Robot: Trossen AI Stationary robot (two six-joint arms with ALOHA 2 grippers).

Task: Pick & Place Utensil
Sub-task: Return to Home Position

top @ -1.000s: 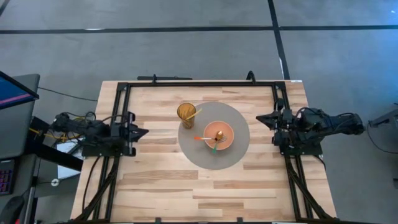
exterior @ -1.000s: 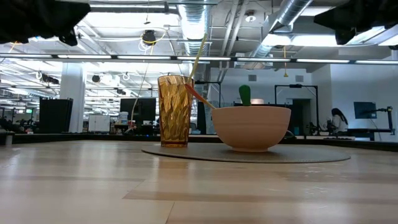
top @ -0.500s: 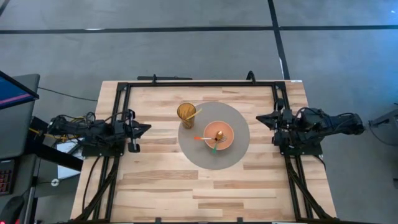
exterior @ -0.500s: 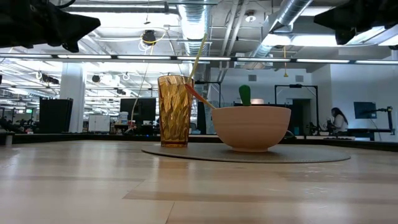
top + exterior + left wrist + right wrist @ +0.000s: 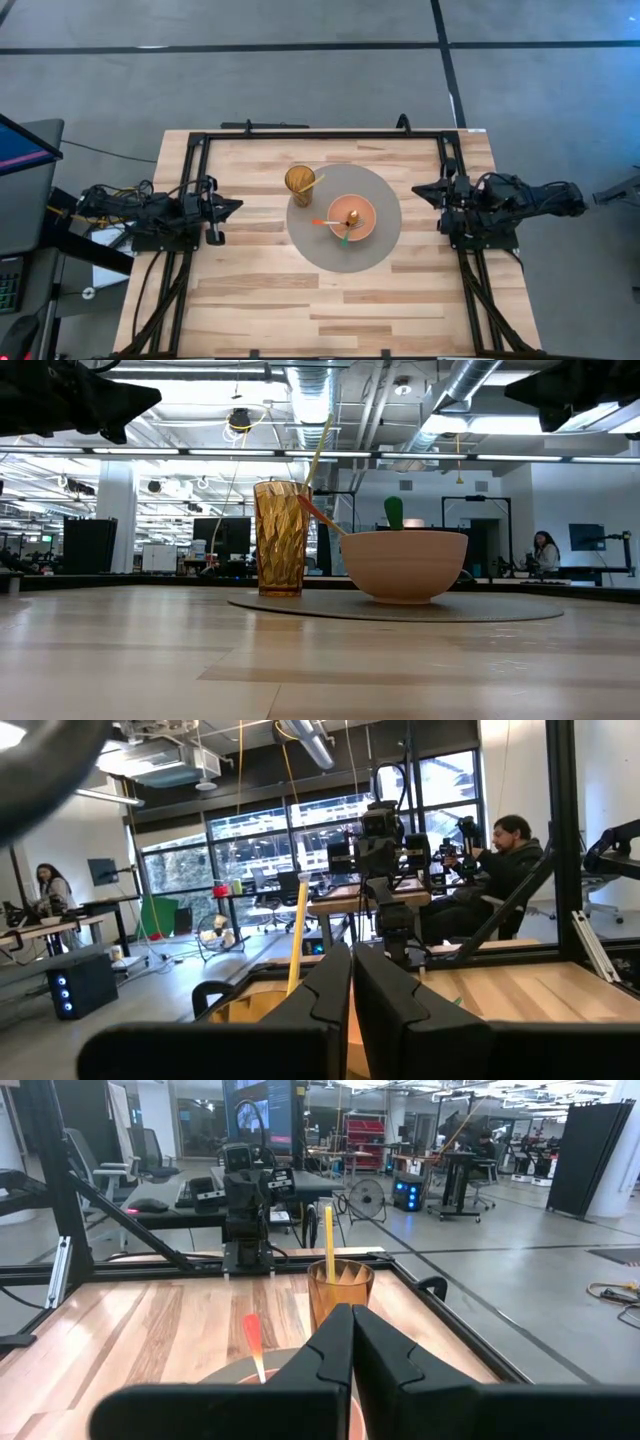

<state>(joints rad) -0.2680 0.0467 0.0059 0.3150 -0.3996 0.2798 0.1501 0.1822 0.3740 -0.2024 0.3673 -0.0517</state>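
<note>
On the table (image 5: 260,290), a mat (image 5: 385,248) lies between the left gripper (image 5: 234,206) and the right gripper (image 5: 417,190), apart from both sets of fingers. The cup (image 5: 300,180) stands near the mat's edge, closer to the left fingers, with a straw (image 5: 313,183) in it leaning toward the bowl (image 5: 360,208). The bowl sits mid-mat, closer to the right fingers. It holds a fork (image 5: 324,222), handle jutting toward the left fingers' side, and a spoon (image 5: 344,237).

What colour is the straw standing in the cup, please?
Yellow. The straw shows best in the right wrist view, standing in the amber-brown cup.
</note>
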